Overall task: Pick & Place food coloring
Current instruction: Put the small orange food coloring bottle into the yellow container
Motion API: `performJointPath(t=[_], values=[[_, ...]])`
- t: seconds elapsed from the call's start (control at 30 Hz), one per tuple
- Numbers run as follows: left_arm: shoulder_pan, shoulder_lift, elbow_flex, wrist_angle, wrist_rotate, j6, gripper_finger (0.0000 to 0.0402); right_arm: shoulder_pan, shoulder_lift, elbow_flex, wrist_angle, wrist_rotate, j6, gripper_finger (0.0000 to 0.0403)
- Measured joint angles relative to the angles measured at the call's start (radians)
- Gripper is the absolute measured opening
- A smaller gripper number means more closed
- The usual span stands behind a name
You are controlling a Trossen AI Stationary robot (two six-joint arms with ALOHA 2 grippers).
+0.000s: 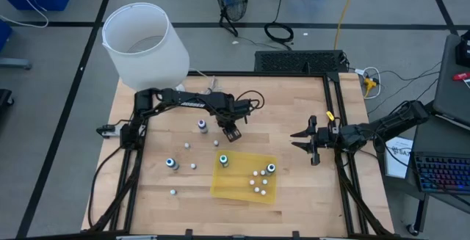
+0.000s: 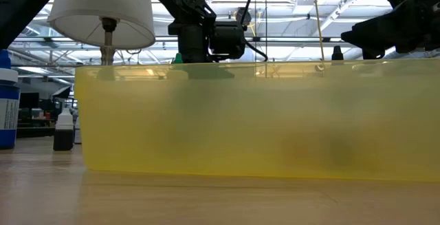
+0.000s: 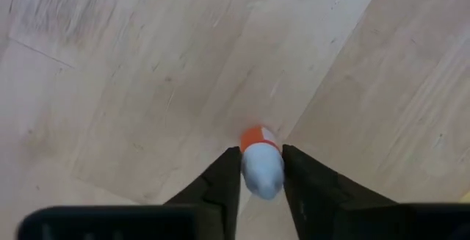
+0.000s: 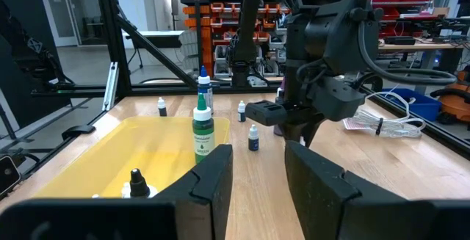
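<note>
From my end, the left wrist cam showed what nothing else did: the left gripper had its fingers pinched in on a tiny white bottle with an orange-red band, down at the bare wood table. Overhead, that spot sat just behind the yellow tray, which had several food coloring bottles in it. The right wrist cam caught a green bottle in the tray, label reading "GREEN". The right gripper hung off to the side, fingers apart, holding nothing.
</note>
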Motion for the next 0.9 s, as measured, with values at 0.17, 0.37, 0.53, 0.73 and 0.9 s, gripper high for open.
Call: performJointPath(t=[0.17,0.37,0.53,0.73,0.9], values=[[0.000,0.000,0.000,0.004,0.000,0.023,0.0063,0.000,0.000,0.000,0.000,0.000,0.000,0.0114],[-0.018,0.002,0.035,-0.016,-0.006,0.057,0.0063,0.000,0.000,0.000,0.000,0.000,0.000,0.0114],[-0.060,0.003,0.147,-0.093,-0.051,0.084,0.0063,0.000,0.000,0.000,0.000,0.000,0.000,0.0114],[-0.154,0.002,0.367,-0.278,-0.103,0.057,0.0063,0.000,0.000,0.000,0.000,0.000,0.000,0.0114],[-0.288,0.001,0.524,-0.343,-0.104,0.056,0.0063,0.000,0.000,0.000,0.000,0.000,0.000,0.0114]])
